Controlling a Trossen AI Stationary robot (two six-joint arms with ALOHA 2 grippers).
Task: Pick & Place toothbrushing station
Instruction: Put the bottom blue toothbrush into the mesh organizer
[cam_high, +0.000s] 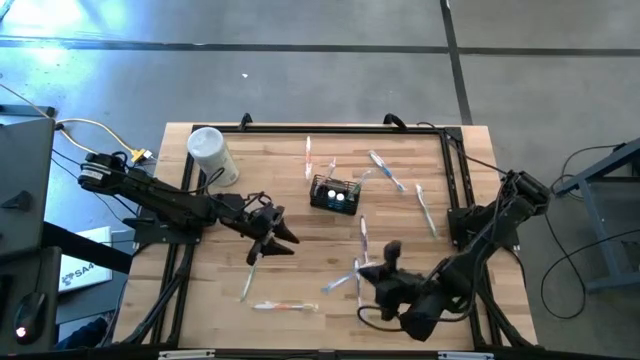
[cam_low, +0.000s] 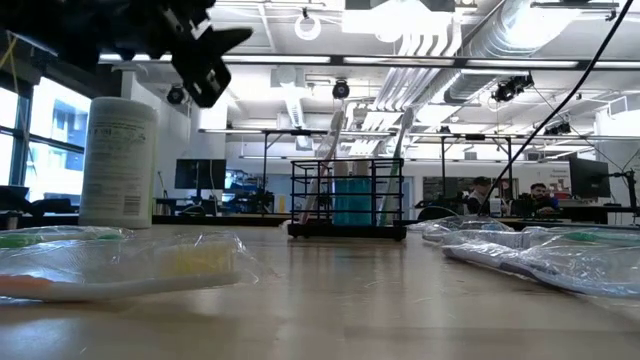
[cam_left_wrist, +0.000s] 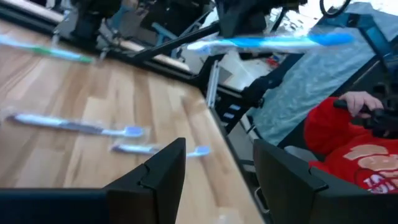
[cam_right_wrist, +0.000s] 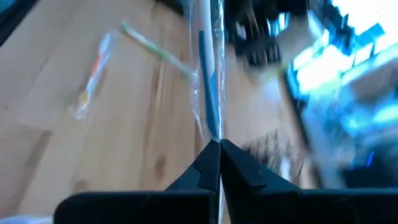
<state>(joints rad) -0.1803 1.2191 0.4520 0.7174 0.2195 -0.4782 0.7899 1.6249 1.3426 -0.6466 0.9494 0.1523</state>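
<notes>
A black wire-mesh caddy (cam_high: 334, 193) holds something teal-blue, at twelve o'clock from table centre. At ten o'clock lies a white cylindrical container (cam_high: 212, 156). The wrapped toothbrush (cam_right_wrist: 208, 93) shows a blue stripe. The table (cam_high: 200, 300) is pale wood.

The black wire-mesh caddy (cam_high: 334, 194) stands at the middle of the worktop (cam_high: 290, 150), ringed on its far and right sides by wrapped toothbrushes (cam_high: 387, 172), while its left side lies bare as far as the white cylindrical container (cam_high: 212, 156) at the far left. The left tool (cam_high: 277, 229), fingers spread, hangs above the worktop just near-left of the caddy. The right tool (cam_high: 385, 268), closed on a wrapped toothbrush (cam_right_wrist: 208, 81), sits at the near right among more wrapped brushes, and two others (cam_high: 285, 306) lie along the near-left edge.
</notes>
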